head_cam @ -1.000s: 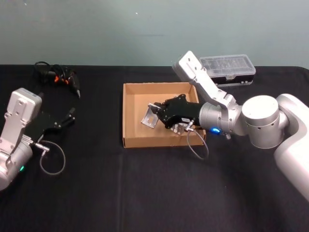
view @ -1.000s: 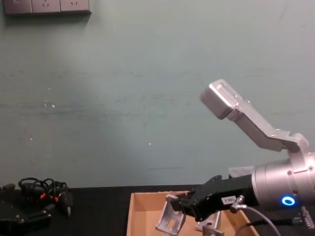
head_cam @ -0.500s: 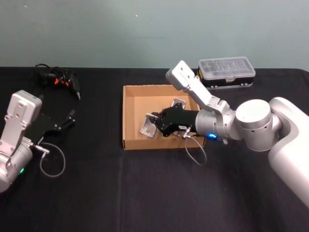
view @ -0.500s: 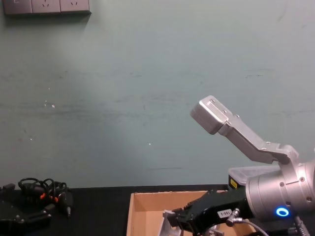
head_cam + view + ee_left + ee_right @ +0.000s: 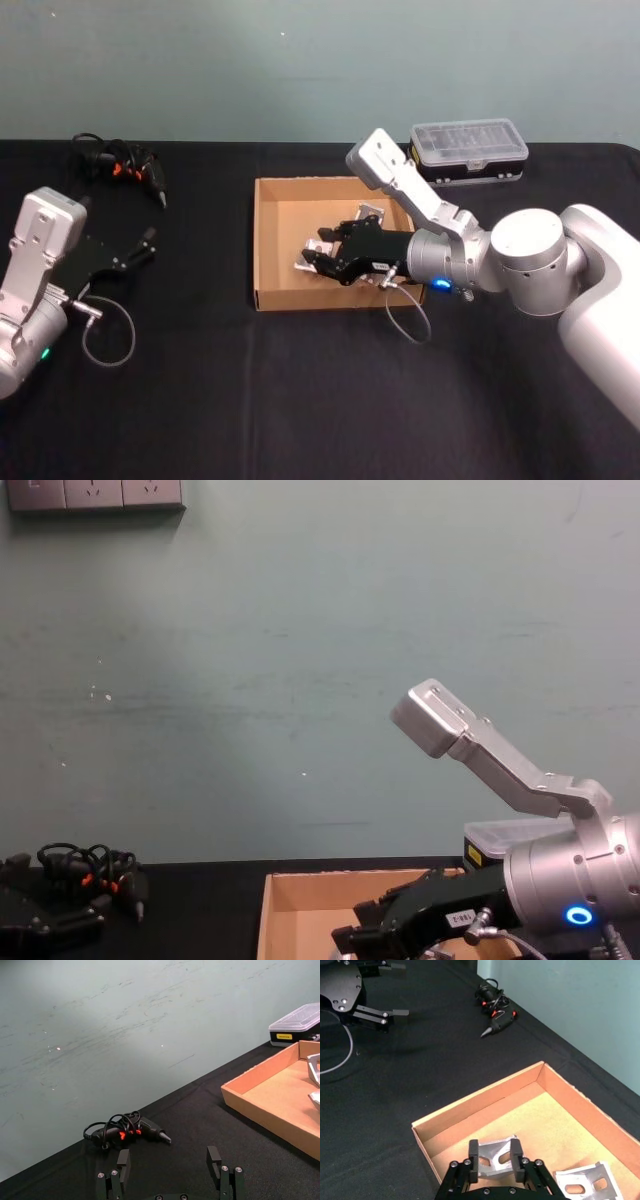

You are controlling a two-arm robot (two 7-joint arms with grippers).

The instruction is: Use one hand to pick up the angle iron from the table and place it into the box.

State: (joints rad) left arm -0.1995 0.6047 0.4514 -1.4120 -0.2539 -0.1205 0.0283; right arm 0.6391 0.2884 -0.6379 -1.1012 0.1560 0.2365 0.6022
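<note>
The brown cardboard box (image 5: 256,240) sits mid-table on the black table (image 5: 200,400). My right gripper (image 5: 318,253) reaches into its left part, fingers spread. In the right wrist view the angle iron (image 5: 494,1159) lies on the box (image 5: 480,1100) floor between the open fingers (image 5: 473,1151) of that gripper (image 5: 495,1152). A second silver angle iron (image 5: 585,1182) rests deeper in the box. My left gripper (image 5: 148,245) stays parked at the table's left, open above bare table in its own wrist view (image 5: 167,1165).
A clear-lidded black-and-yellow plastic case (image 5: 470,148) stands behind the box at the right. A glue gun with tangled black cables (image 5: 125,165) lies at the back left. The right arm's elbow link (image 5: 400,175) rises over the box's far wall.
My right gripper lowered the angle iron onto the box floor and its fingers spread apart, letting it go. The left arm stayed put.
</note>
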